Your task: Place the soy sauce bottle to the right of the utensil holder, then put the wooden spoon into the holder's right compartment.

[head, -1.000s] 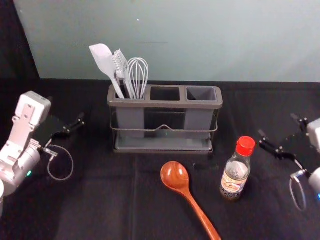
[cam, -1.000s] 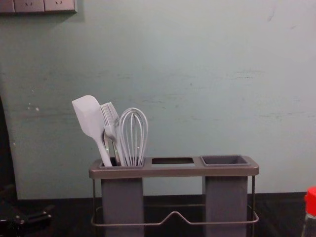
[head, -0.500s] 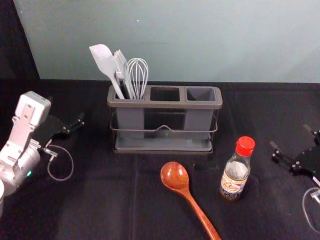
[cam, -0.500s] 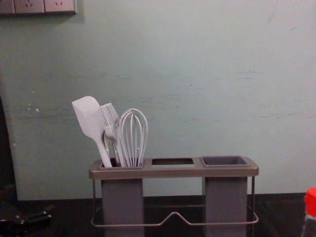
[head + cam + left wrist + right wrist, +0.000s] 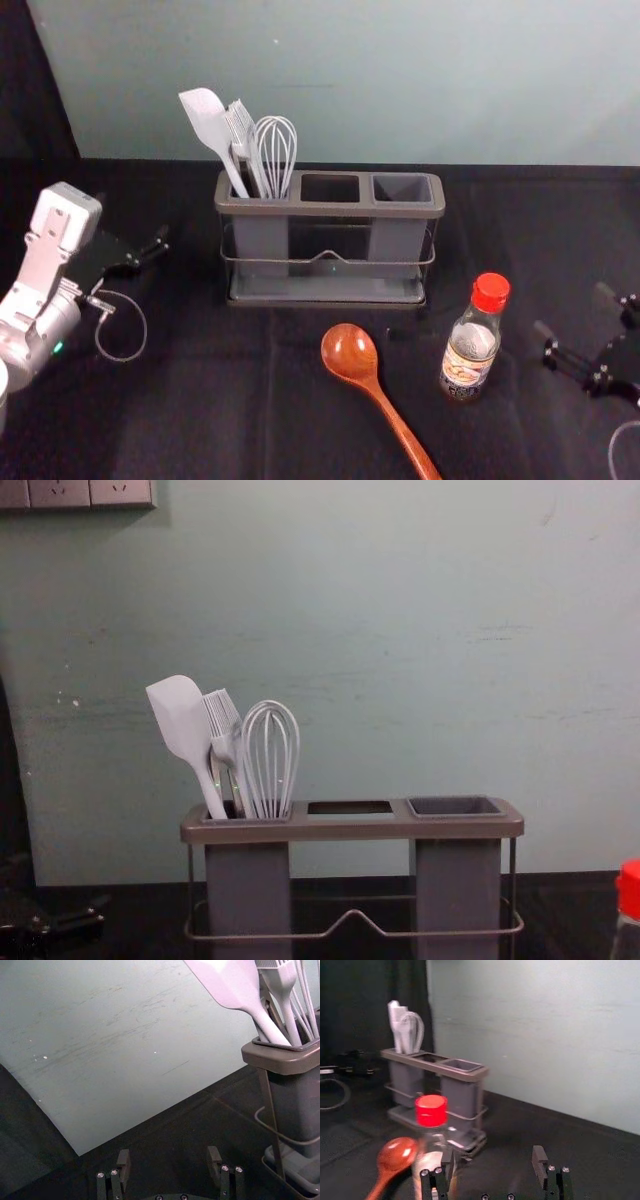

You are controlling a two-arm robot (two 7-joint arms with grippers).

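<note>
Since the earlier head view, the right pincer point(image 5: 574, 311) has drawn further right and closer to the robot, widening its gap from the bottle point(image 5: 468, 352). The left pincer point(image 5: 132, 217) has stayed at the left of the desk point(image 5: 200, 410), beyond the holder's left end. The bottle, spoon point(image 5: 350, 352) and holder point(image 5: 330, 209) lie where they did.

The bottle's label point(image 5: 464, 369) carries printing too small to read.

In its wrist view, the right pincer point(image 5: 493, 1161) stands wide open with nothing between its fingers point(image 5: 539, 1162); in the head view it is apart from the bottle. The left pincer point(image 5: 168, 1160) is likewise spread wide and grips nothing.

The bottle stands upright on the desk, red cap point(image 5: 491, 291) on, nearer the robot than the holder and to the right of it. The spoon lies just left of the bottle, its bowl toward the holder and its handle slanting back toward the robot and to the right. The spatula point(image 5: 206, 120), brush point(image 5: 241, 130) and whisk point(image 5: 276, 150) stand in the left compartment point(image 5: 262, 240); the right compartment point(image 5: 402, 188) is unfilled.
</note>
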